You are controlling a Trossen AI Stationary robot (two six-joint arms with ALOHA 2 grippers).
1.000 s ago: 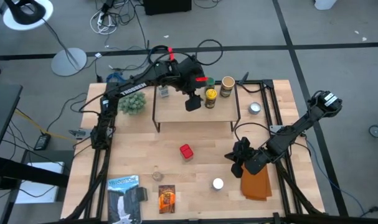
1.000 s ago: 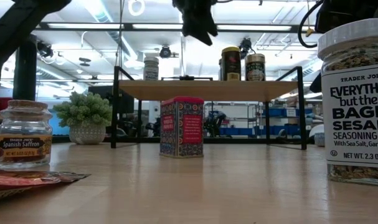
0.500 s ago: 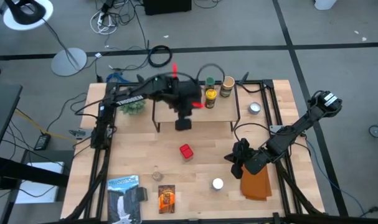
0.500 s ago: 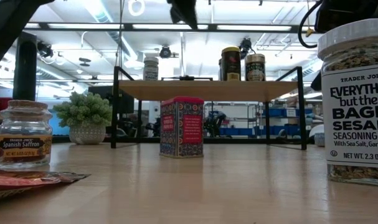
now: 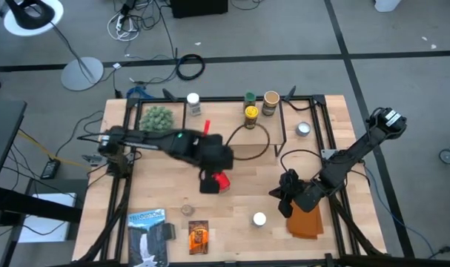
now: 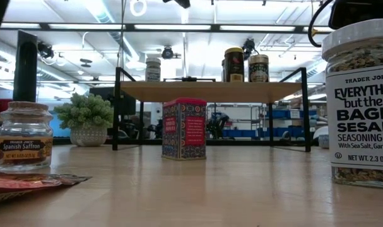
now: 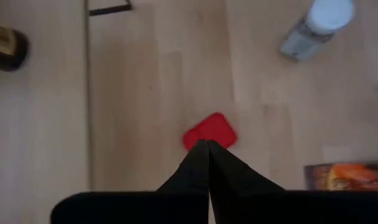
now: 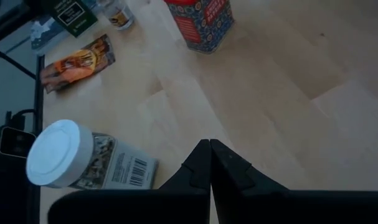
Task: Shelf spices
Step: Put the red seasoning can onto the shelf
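Left gripper (image 5: 210, 183) hangs clenched and empty right above the red box (image 5: 222, 181), which stands mid-table in front of the shelf (image 6: 210, 90). Three jars (image 5: 250, 113) sit at the shelf's right end, a white-lidded one (image 5: 193, 99) toward its left. Right gripper (image 5: 282, 194), also pinched shut on nothing, waits near the table's right edge, beside the white-lid jar (image 5: 259, 219) at the front.

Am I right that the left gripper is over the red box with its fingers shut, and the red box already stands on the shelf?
Not quite. The left gripper is shut over the red box, but the low view shows the box on the table, below the shelf board.
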